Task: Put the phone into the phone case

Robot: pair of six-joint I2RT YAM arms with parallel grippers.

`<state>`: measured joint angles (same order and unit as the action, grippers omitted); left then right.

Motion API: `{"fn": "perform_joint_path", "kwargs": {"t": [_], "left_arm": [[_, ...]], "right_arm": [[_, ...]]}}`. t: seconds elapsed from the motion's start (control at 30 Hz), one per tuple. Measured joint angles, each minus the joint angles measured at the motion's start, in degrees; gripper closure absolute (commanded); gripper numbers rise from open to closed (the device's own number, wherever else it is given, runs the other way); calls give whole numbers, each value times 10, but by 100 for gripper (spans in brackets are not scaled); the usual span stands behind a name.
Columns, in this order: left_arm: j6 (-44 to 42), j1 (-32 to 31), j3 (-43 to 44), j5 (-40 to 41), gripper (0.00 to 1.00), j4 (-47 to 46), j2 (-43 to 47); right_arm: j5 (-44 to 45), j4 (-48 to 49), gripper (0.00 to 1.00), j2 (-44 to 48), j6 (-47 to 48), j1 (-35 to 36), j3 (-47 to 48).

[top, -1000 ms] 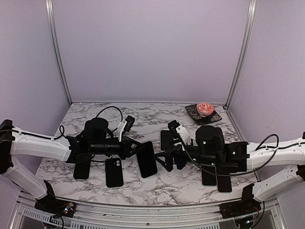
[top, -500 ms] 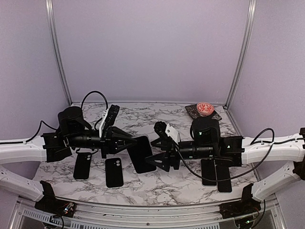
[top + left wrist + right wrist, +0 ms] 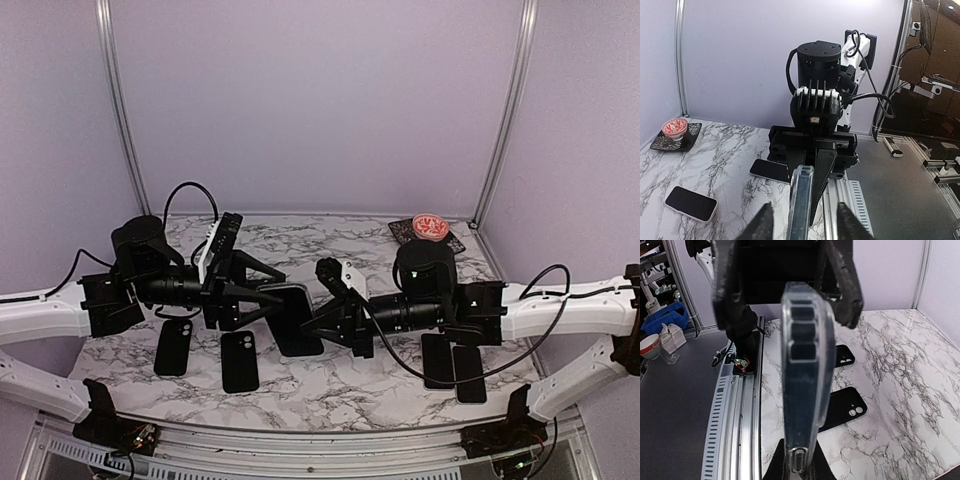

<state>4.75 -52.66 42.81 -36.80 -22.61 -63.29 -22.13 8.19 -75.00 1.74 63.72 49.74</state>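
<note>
A dark phone (image 3: 292, 322) with a clear phone case rim round its edge hangs above the table's middle, between both arms. My right gripper (image 3: 320, 325) is shut on its right end. In the right wrist view the phone (image 3: 807, 370) stands edge-on, pinched at the bottom by my right gripper (image 3: 800, 471). My left gripper (image 3: 264, 300) straddles the other end. In the left wrist view its fingers (image 3: 761, 226) stand apart on both sides of the phone (image 3: 801, 200) without touching it, so my left gripper (image 3: 804, 227) is open.
Two black phone cases (image 3: 173, 347) (image 3: 239, 360) lie on the marble table's left front, and two dark phones (image 3: 437, 360) (image 3: 470, 373) lie at the right front. A red bowl on a dark saucer (image 3: 430, 228) sits at the back right.
My right gripper has moved left and shut on the phone's right end. My left gripper, shut on the phone before, has opened its jaws. The phone has risen higher above the table.
</note>
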Motion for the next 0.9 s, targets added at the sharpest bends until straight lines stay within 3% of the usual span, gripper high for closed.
{"fn": "perform_joint_path", "kwargs": {"t": [0.17,0.23,0.3,0.43,0.53,0.67,0.7,0.73,0.8,0.9], "left_arm": [[-10,-3,-1,32,12,-7,19],[-15,-3,-3,40,16,-11,22],[-20,-4,-4,49,25,-13,18],[-28,-11,-4,62,57,-15,-2],[-27,-21,-3,63,100,-17,-11],[-37,-31,-2,49,100,-16,-13],[-38,-32,-2,45,95,-16,-13],[-39,-32,-2,43,76,-16,-12],[-41,-34,-3,44,50,-17,-11],[-37,-36,-3,50,47,-27,-11]], "right_arm": [[4,3,100,21,-8,-3,0],[4,22,100,42,-17,-5,-1],[3,55,100,63,-26,-7,-1],[-5,114,100,76,-40,-7,3],[-8,127,100,69,-49,-8,8],[-15,136,100,61,-61,-18,10],[-18,138,100,60,-62,-18,10],[-19,139,100,60,-63,-18,10],[-21,141,100,60,-63,-18,10],[-24,146,100,56,-64,-15,10]]}}
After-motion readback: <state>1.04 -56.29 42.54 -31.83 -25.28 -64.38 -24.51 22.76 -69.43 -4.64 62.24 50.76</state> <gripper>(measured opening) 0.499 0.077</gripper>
